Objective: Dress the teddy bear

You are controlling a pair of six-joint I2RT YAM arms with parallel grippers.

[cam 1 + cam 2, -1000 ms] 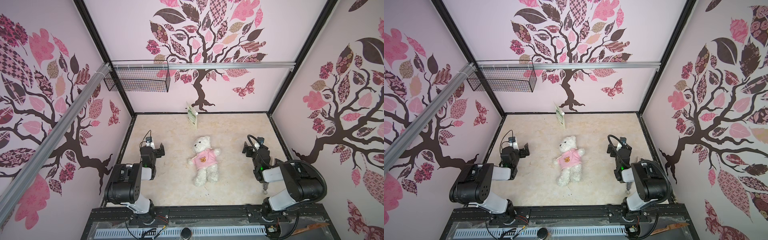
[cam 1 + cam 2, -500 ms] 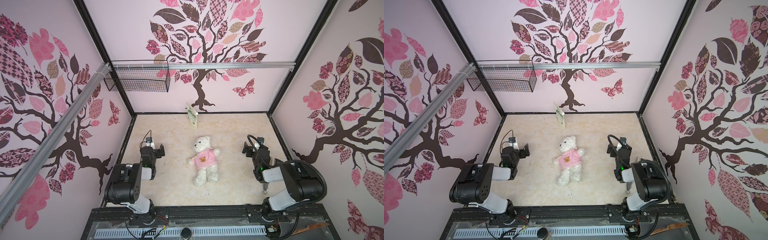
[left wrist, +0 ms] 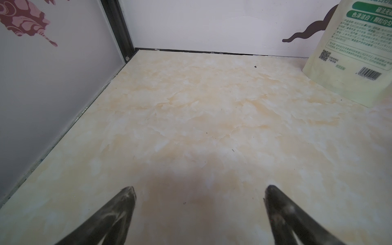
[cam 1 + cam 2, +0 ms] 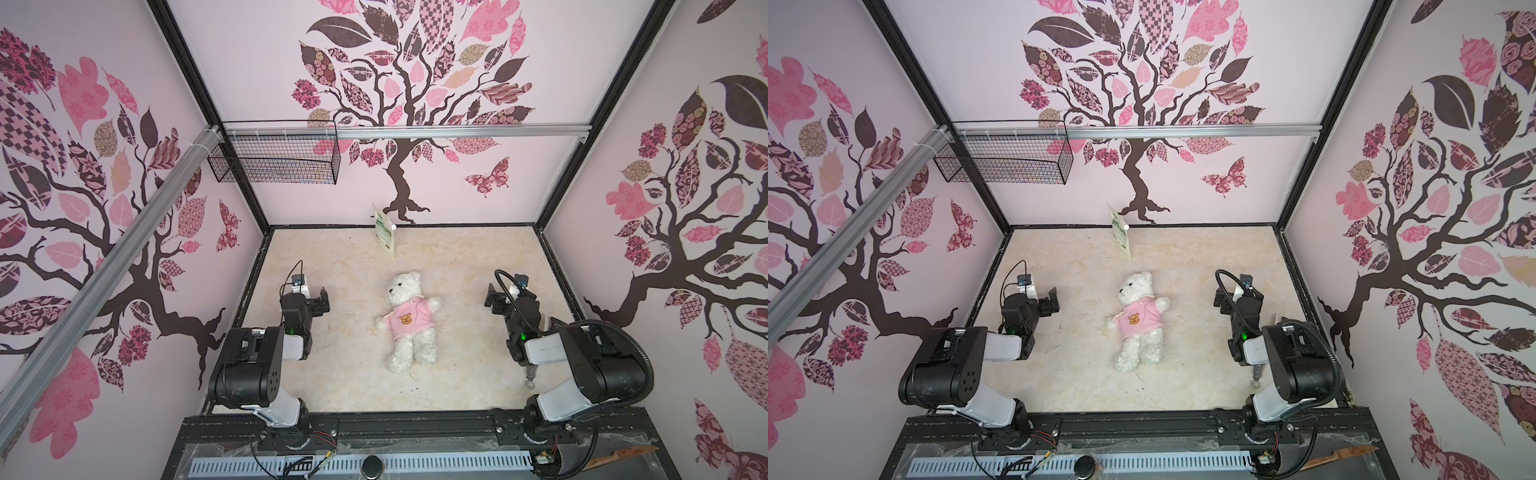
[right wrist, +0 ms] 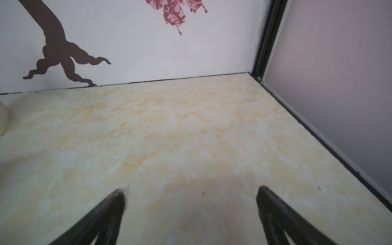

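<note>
Teddy bear (image 4: 409, 320) lies on its back wearing pink top (image 4: 410, 319), midway between left gripper (image 3: 199, 191) and right gripper (image 5: 191, 192), well apart from both; both jaws spread wide, empty.

Pale pink walls (image 4: 266, 75) are enclosing the cell on three sides, each showing a brown tree decal (image 4: 399, 183) with pink patterned leaves; a butterfly decal (image 4: 1225, 176) is sitting right of the back trunk. Black frame posts (image 4: 183, 62) are running up the corners. An aluminium rail (image 4: 457, 132) is crossing the back wall, a black wire basket (image 4: 274, 160) hanging off it at left. Cream marbled worktop (image 4: 457, 266) is lying flat, evenly lit. A pale green-printed pouch (image 3: 358, 53) is leaning by the back wall.
</note>
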